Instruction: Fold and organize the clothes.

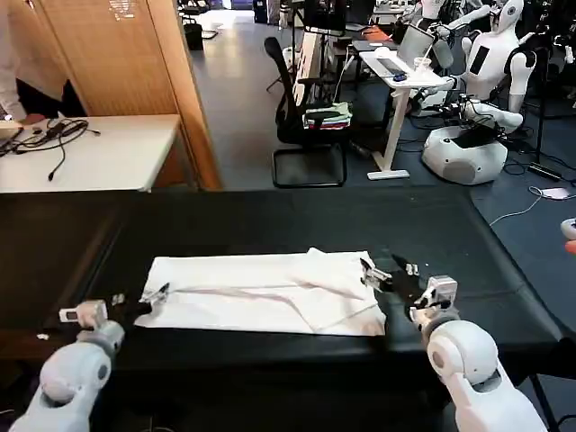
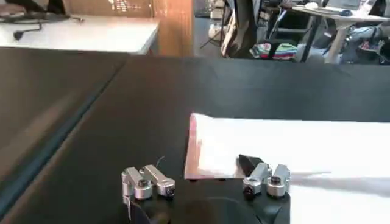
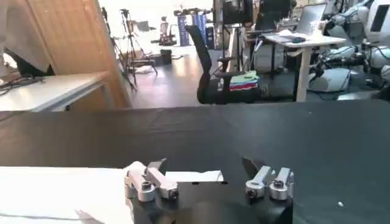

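The clothes are one white T-shirt [image 1: 261, 292], folded into a long flat band across the middle of the black table [image 1: 288, 220]. My left gripper [image 1: 139, 299] is at the band's left end, low over the table. Its fingers are spread wide, and the shirt's corner [image 2: 210, 152] lies between them, with nothing clamped [image 2: 204, 164]. At the right end my right gripper [image 1: 389, 273] is also open. There the spread fingers hover above the table by the shirt's edge [image 3: 198, 176], with nothing between them.
A white desk [image 1: 90, 157] with cables stands beyond the table's far left. Behind the table are an office chair [image 1: 310, 126] holding folded fabric, a desk [image 1: 396, 67] and parked white robots [image 1: 468, 135]. Bare black tabletop surrounds the shirt on all sides.
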Controlling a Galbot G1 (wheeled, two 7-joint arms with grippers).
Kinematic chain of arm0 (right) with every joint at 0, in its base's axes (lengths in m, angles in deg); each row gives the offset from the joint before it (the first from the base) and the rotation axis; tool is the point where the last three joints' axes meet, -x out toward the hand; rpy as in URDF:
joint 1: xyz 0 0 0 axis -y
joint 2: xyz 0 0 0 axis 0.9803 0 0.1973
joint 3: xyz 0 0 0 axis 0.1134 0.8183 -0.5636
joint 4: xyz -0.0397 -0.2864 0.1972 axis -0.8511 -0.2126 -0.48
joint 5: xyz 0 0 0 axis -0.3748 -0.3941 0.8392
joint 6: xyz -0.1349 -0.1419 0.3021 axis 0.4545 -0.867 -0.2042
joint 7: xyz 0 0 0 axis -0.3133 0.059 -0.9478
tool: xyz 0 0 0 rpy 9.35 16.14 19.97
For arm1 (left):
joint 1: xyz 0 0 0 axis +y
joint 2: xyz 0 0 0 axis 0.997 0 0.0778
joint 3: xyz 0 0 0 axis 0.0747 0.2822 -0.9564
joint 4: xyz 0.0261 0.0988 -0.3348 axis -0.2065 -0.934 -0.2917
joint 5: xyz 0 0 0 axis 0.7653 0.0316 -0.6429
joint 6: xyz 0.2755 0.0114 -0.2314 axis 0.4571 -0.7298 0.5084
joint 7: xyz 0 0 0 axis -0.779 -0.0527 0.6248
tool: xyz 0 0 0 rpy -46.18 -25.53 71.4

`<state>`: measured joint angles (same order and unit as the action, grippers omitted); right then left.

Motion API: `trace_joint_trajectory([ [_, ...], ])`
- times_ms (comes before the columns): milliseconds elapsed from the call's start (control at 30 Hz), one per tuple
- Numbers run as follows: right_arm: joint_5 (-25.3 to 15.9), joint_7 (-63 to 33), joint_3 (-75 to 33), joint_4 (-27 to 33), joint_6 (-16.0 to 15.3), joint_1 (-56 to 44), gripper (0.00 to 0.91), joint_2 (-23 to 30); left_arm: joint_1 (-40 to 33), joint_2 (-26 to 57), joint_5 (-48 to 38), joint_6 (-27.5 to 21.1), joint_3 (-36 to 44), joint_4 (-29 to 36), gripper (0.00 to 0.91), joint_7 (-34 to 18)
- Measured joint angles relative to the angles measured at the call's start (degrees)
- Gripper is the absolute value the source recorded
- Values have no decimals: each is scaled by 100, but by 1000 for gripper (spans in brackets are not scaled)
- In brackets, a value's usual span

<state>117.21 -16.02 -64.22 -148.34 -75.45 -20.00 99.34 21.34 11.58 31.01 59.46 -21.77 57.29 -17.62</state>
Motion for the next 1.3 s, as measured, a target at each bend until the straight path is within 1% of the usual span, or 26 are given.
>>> trace_joint_trajectory([
  [33, 0, 3, -10, -4, 6, -9, 878, 3, 16, -27, 25, 9, -1, 12, 283, 0],
  [67, -7, 11, -22, -4, 19, -18, 878, 4, 36, -53, 49, 18, 2, 34, 195, 2],
  [100, -19, 21, -35, -6, 33, -30, 878, 4, 47, -76, 61, 21, 6, 48, 166, 7],
  [233, -32, 48, -100, -42, 62, -84, 878, 5, 38, -127, 65, 18, 26, 28, 117, 28],
  [300, -35, 57, -122, -58, 67, -102, 878, 6, 29, -135, -54, -7, 25, 2, 29, 30],
  [333, -38, 58, -135, -68, 68, -112, 878, 6, 34, -135, -108, -23, 26, -2, 0, 31],
  [467, -47, 71, -171, -100, 80, -139, 878, 14, 53, -135, -442, -101, -40, -14, 0, 21],
  [533, -55, 74, -194, -121, 83, -156, 878, 32, 72, -128, -426, -112, -59, 14, 0, 17],
  [633, -60, 75, -254, -158, 85, -200, 878, 64, 119, -71, -21, 17, -78, 63, 0, 47],
  [800, -47, 99, -392, -230, 116, -314, 878, 76, 238, 185, 1232, 451, -201, 0, 0, 43],
  [867, -42, 105, -449, -261, 132, -372, 878, 101, 274, 377, 1518, 555, -284, -93, 0, 32],
  [1100, -70, 103, -507, -359, 150, -499, 878, 223, 413, 1208, 1715, 810, -549, -457, 0, -54],
  [1200, -114, 99, -505, -408, 174, -548, 878, 286, 452, 1317, 1663, 733, -540, -456, 0, -94],
  [1300, -160, 97, -540, -433, 206, -606, 878, 326, 490, 1254, 1432, 660, -450, -302, 0, -158],
])
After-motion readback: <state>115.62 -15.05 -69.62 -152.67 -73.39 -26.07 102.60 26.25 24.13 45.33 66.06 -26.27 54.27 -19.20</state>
